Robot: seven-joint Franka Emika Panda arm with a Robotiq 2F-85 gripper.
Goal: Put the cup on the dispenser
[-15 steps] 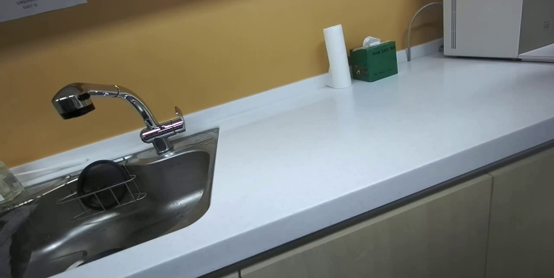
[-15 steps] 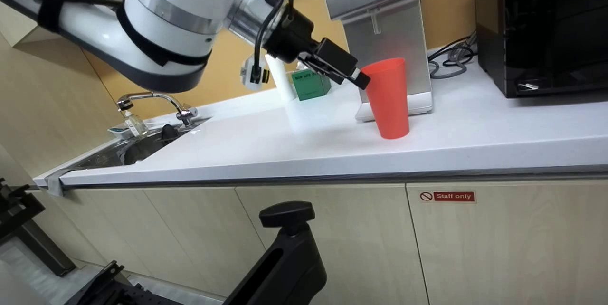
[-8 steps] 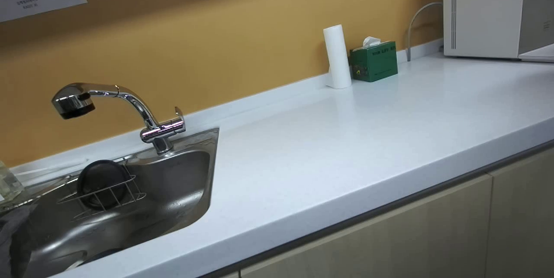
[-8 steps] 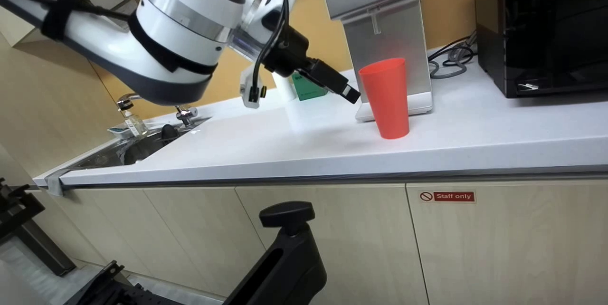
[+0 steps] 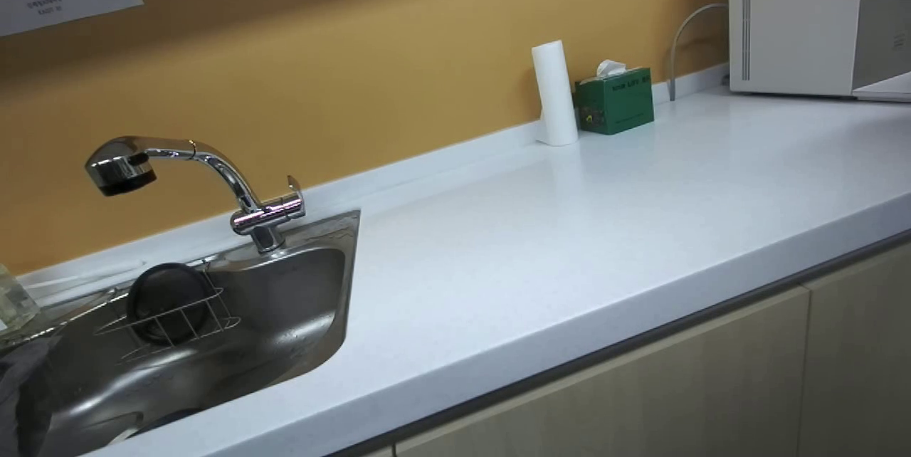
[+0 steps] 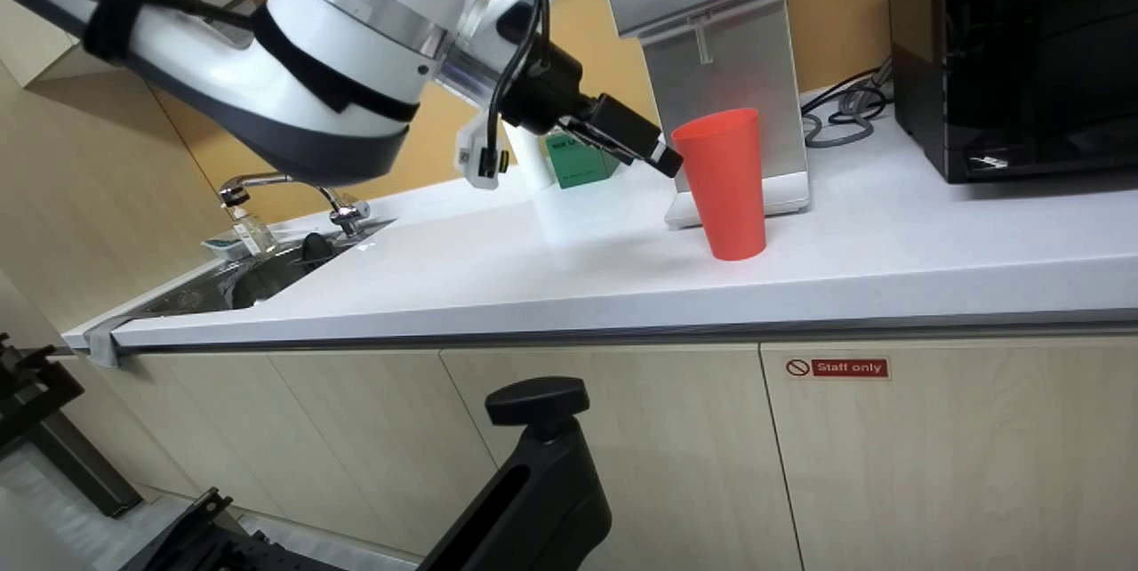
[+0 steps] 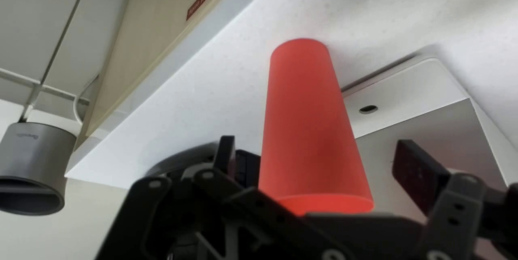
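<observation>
Counter (image 6: 427, 273) is holding cup (image 6: 727, 188) beside dispenser (image 6: 733, 77); I'm bringing gripper (image 7: 321, 158), spread wide, back up toward cup, so a grasp is probably nearing

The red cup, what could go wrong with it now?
The red cup might tip over: its bottom is narrower than its rim, and the open pincer could bump it when reaching in. Later, its bottom might catch on the raised white base of the dispenser. Its rim might also knock the spout above that base.
</observation>
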